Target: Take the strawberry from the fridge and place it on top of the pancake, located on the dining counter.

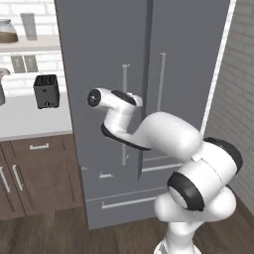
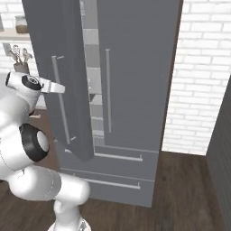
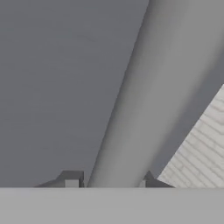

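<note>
Arm's up at the fridge [image 1: 104, 59], hand reaching in at the left door's handle [image 1: 124, 114]. That door is cracked open a bit; in the right base view it swings out toward the cam and there's a gap where pale shelves [image 2: 92, 79] show inside. Right door looks shut, its handle [image 2: 108, 90] well apart from the hand. Drawers [image 2: 113, 173] below are closed.

Hand view is basically point blank: the gripper [image 3: 109, 181] has its two tips either side of the silver handle bar [image 3: 144, 100], which runs diagonally up through the frame w/ the grey door face [image 3: 57, 78] behind it. So jaws are apart w/ the bar between them. Whether the tips are actually touching/squeezing the bar, can't tell. White brick wall [image 3: 199, 148] peeks in at the lower right corner there.

Off to the left in the left base view: white tabletop [image 1: 30, 116] w/ brown cabinets under it, black toaster [image 1: 46, 91] on top, shelf w/ a jar [image 1: 7, 31] above.
</note>
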Motion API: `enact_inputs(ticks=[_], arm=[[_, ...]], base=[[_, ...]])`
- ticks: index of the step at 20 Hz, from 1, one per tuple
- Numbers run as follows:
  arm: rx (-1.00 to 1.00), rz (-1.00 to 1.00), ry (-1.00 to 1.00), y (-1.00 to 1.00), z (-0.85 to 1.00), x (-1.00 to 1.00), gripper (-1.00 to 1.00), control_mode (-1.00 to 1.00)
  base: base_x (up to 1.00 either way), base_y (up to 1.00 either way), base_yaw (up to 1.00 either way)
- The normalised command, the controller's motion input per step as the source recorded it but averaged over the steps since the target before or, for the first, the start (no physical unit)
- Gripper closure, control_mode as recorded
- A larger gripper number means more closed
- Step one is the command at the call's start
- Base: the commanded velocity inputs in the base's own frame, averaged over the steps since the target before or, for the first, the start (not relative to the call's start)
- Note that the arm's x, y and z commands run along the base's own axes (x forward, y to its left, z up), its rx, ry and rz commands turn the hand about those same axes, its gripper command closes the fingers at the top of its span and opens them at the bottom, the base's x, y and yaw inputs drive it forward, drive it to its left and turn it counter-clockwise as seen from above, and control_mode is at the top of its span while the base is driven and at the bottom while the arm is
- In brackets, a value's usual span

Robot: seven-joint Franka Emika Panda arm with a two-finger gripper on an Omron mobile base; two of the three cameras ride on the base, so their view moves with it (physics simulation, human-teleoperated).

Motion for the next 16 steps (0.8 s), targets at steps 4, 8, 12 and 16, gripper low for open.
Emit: enact_inputs(ticks=[4,8,12,16], arm=[[0.00,-0.27,0.06,0.81,-0.04,-0.82,1.00,-1.00],[-0.03,-0.26,-0.01,0.82,-0.06,-0.64,1.00,-1.00],[0.00,-0.20,-0.02,0.54,0.00,-0.27,-1.00,-1.00],[0.00,-0.02,-0.27,0.37,-0.07,-0.04,-1.00,-1.00]], base=[[0.00,0.00,0.00],[0.00,0.00,0.00],[0.00,0.00,0.00],[0.00,0.00,0.00]])
